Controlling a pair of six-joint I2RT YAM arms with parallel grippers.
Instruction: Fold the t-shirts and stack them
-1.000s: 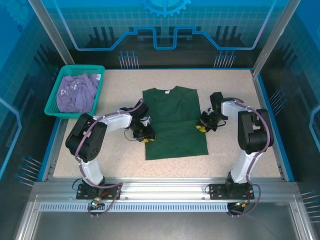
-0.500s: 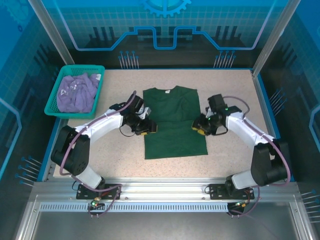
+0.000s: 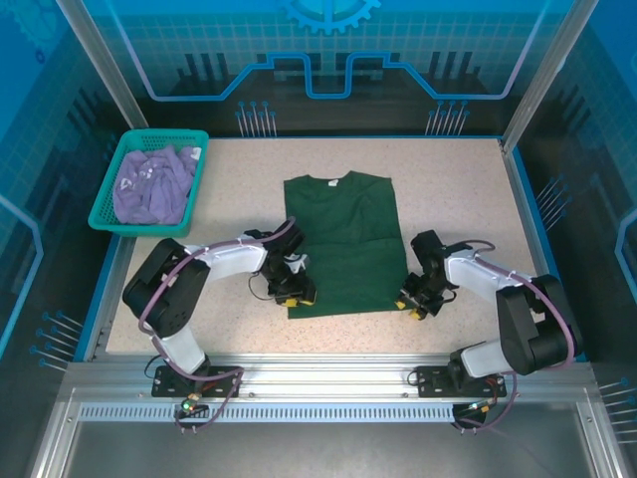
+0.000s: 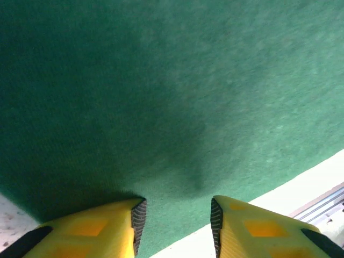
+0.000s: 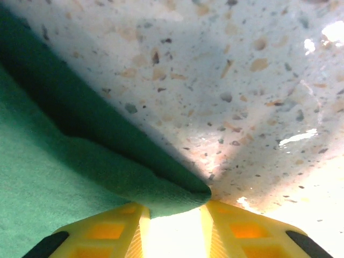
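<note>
From above, the lower right corner of the dark green t-shirt (image 3: pixel 343 239) is covered by the right gripper, so the hem end is hard to follow there; the lavender t-shirt (image 3: pixel 149 184) is crumpled into the teal basket (image 3: pixel 107 184), its shape lost in folds and any print too small to make out.

In the left wrist view the yellow fingers (image 4: pixel 91 231) are cut off by the lower edge, and the green cloth is so close that it blurs; a pale strip of table runs past the hem at the lower right. In the right wrist view the fingers are likewise cut off at the bottom, and the cloth's underside lies in shadow.

Count: two t-shirts, one basket, two arms, two grippers, two fingers on each.

The green t-shirt lies flat at the middle of the speckled table (image 3: pixel 458 179), collar at the far end; the lavender one sits in the basket at the far left corner, well apart from it.

The left gripper (image 3: pixel 295 296) is down at the shirt's near left corner, jaws apart over flat cloth, clamping nothing; the right gripper (image 3: pixel 411 306) is at the near right corner, jaws parted, the cloth's corner tip lying just at its fingertips, not pinched.
</note>
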